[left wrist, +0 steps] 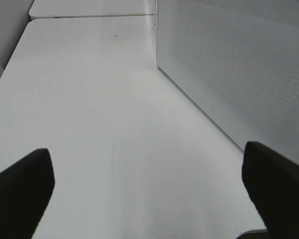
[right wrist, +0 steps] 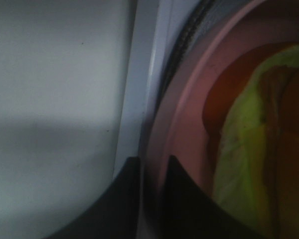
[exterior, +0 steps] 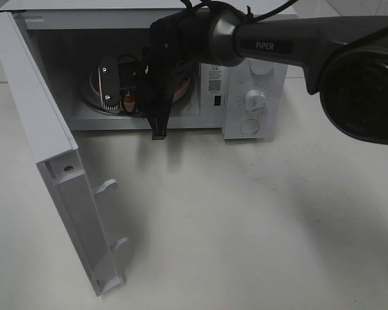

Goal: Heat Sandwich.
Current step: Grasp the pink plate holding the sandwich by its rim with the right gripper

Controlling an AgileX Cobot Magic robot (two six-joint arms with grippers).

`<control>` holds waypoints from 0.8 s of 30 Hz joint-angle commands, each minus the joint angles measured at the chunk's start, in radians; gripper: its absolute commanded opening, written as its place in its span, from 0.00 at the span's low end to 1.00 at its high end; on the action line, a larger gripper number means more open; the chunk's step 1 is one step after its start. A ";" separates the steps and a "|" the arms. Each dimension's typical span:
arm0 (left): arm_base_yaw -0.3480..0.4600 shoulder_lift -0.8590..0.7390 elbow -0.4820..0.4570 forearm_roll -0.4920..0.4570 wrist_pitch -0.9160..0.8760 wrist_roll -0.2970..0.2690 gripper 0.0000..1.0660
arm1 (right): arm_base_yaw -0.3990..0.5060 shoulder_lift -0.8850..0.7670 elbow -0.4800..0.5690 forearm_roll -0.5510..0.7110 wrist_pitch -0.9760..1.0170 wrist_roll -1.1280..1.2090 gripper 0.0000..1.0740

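Right arm [exterior: 349, 58] fills my upper right corner, stretched leftward across the open microwave [exterior: 255, 123]. Its wrist is bent so the right gripper [right wrist: 152, 164] points down at the cavity's sill, jaws pinched narrowly on the rim of the pink plate [right wrist: 184, 124]. On that plate, inside the oven, lies the sandwich [right wrist: 239, 149]. My left gripper [left wrist: 149, 194] hangs spread wide over the table [left wrist: 89, 124], beside the microwave's side wall.

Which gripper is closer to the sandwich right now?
Right. The right gripper is inside the microwave, its fingers gripping the rim of the pink plate holding the sandwich. The left gripper is open outside, above the table beside a perforated white panel.
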 commanded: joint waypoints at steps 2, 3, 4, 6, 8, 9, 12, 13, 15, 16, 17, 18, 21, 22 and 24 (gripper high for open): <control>0.004 -0.019 0.003 0.001 -0.009 0.001 0.91 | 0.004 0.001 0.002 0.010 0.021 0.032 0.00; 0.004 -0.019 0.003 0.001 -0.009 0.001 0.91 | 0.004 0.001 0.002 0.010 0.021 0.032 0.00; 0.004 -0.019 0.003 0.001 -0.009 0.001 0.91 | 0.004 0.001 0.002 0.010 0.021 0.032 0.00; 0.004 -0.019 0.003 0.001 -0.009 0.001 0.91 | 0.004 0.001 0.002 0.011 0.025 0.031 0.00; 0.004 -0.019 0.003 0.001 -0.009 0.001 0.91 | 0.004 0.001 0.002 0.011 0.033 0.029 0.00; 0.004 -0.019 0.003 0.001 -0.009 0.001 0.91 | 0.004 0.001 0.002 0.011 0.039 0.023 0.00; 0.004 -0.019 0.003 0.001 -0.009 0.001 0.91 | 0.004 0.001 0.002 0.011 0.049 0.006 0.00; 0.004 -0.019 0.003 0.001 -0.009 0.001 0.91 | 0.004 0.001 0.002 0.011 0.053 -0.004 0.00; 0.004 -0.019 0.003 0.001 -0.009 0.001 0.91 | 0.004 0.001 0.002 0.011 0.072 -0.017 0.00; 0.004 -0.019 0.003 0.001 -0.009 0.001 0.91 | 0.004 0.001 0.002 0.011 0.072 -0.017 0.00; 0.004 -0.019 0.003 0.001 -0.009 0.001 0.91 | 0.004 0.001 0.002 0.011 0.077 -0.017 0.00; 0.004 -0.019 0.003 0.001 -0.009 0.001 0.91 | 0.004 0.001 0.002 0.011 0.081 -0.017 0.00; 0.004 -0.019 0.003 0.001 -0.009 0.001 0.91 | 0.004 -0.005 0.002 0.011 0.092 -0.033 0.00; 0.004 -0.019 0.003 0.001 -0.009 0.001 0.91 | 0.004 -0.007 0.003 0.011 0.094 -0.042 0.00; 0.004 -0.019 0.003 0.001 -0.009 0.001 0.91 | 0.004 -0.019 0.008 0.022 0.096 -0.068 0.00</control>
